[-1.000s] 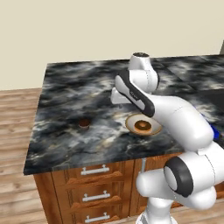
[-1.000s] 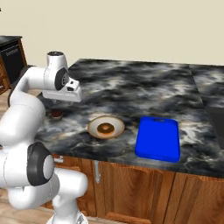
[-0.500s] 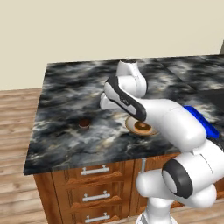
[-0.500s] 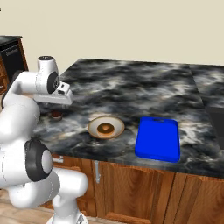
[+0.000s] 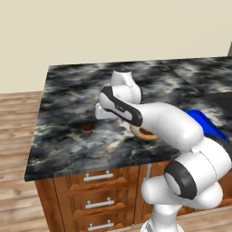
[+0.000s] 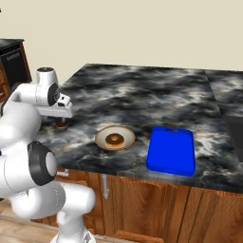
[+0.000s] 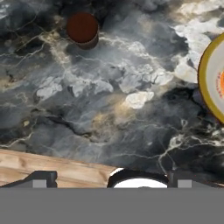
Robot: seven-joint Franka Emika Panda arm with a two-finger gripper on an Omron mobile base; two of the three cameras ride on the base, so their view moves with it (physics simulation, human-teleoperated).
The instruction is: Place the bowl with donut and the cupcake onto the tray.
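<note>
Rendered domestic kitchen: dark grey-and-white marbled stone countertop over brown wooden cabinet drawers with silver bar handles, light wood plank floor, plain beige wall, black appliance at left.

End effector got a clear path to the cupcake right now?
Probably yes. The end effector is open and hangs close above the cupcake, which stands alone on bare counter. The bowl sits apart to the side, out of the way.
</note>
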